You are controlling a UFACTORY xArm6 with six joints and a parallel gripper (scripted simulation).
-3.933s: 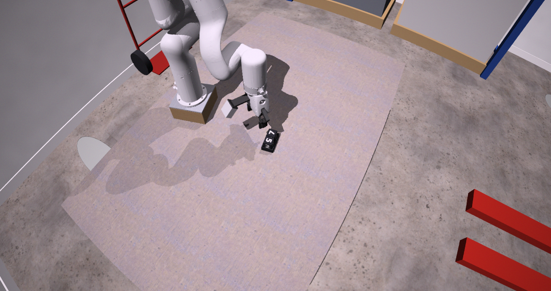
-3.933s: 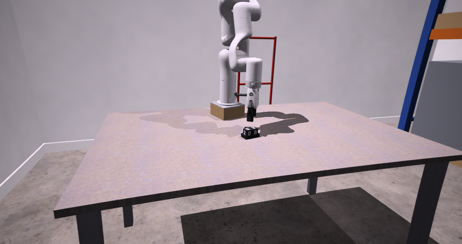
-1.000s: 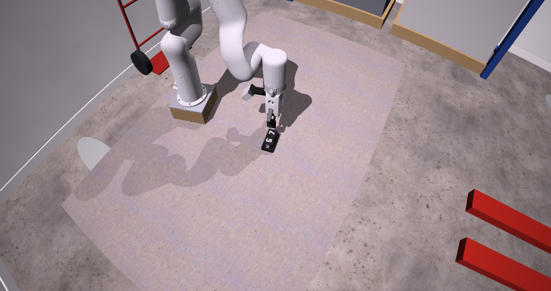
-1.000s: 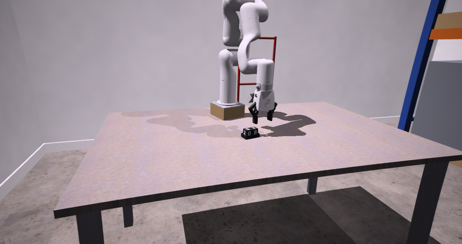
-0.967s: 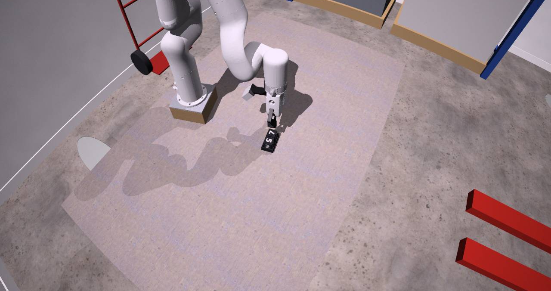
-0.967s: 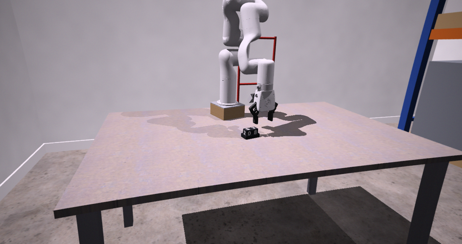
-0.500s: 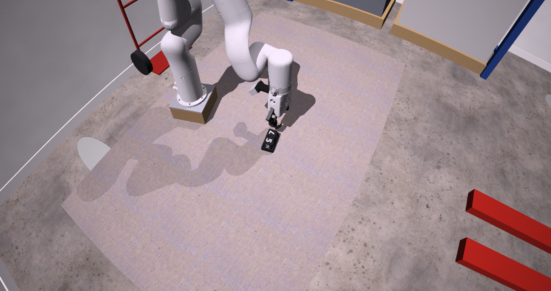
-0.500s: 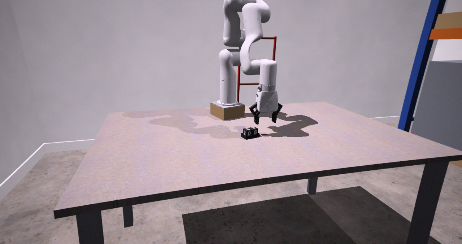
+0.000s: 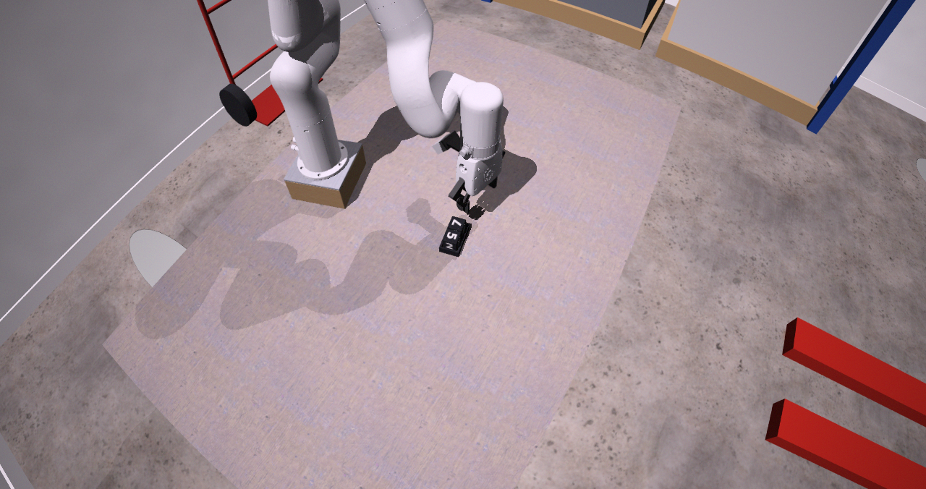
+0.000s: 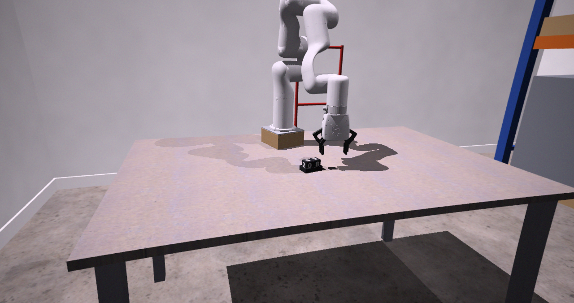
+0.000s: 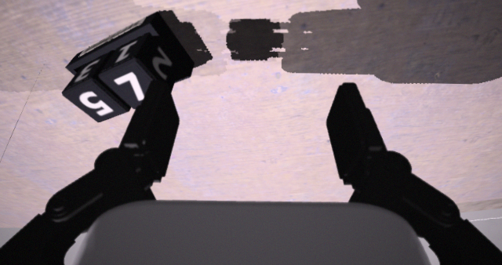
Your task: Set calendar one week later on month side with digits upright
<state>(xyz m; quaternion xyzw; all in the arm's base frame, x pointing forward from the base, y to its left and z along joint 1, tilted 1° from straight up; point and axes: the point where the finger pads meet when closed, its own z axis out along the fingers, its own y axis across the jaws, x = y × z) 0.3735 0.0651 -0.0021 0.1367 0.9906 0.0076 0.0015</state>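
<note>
The calendar (image 9: 454, 235) is a small black tray holding two black cubes side by side, flat on the table. The cubes' top faces read 7 (image 11: 127, 85) and 5 (image 11: 95, 100). In the exterior view the calendar (image 10: 311, 164) shows 0 and 8 on its near side. In the wrist view it (image 11: 125, 69) sits upper left, and the side with the month strip faces away, its digits skewed. My gripper (image 10: 332, 152) is open and empty. It hovers a little above the table just beside the calendar's end. In the wrist view the gripper (image 11: 254, 86) has its left finger overlapping the tray's near corner.
The arm's base stands on a wooden block (image 10: 281, 136) at the back of the table. A red hand truck (image 9: 239, 98) stands behind the base, off the table. Blue shelving (image 10: 525, 68) is at the right. The table's front edge (image 10: 305, 229) is far from the calendar.
</note>
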